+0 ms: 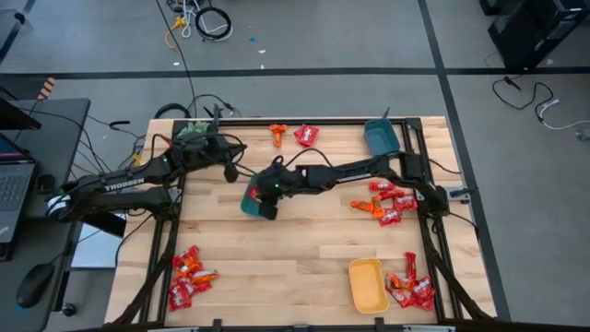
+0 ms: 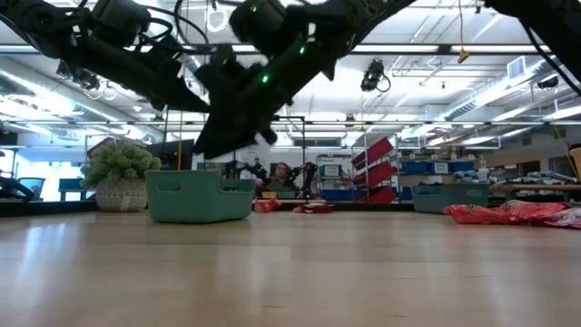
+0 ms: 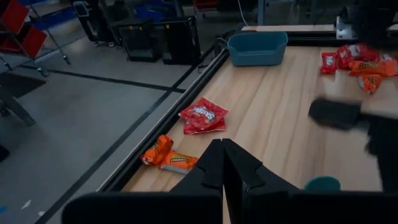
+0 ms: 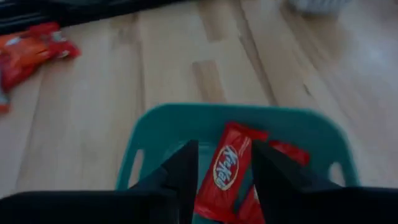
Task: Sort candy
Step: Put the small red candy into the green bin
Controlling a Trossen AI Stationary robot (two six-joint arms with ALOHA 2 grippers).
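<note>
Candy, two red bars of it, is seen lying in the teal tray on the bench beneath the right gripper's parted jaws, while the left gripper is held closed nearby.

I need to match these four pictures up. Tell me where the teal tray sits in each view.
High view: teal tray mid-table, under the right pincer.
Low view: left of centre, beside the plant.
Left wrist view: only a teal rim at the bottom.
Right wrist view: centre, holding red candy.
Shared landmark: the right pincer.
</note>
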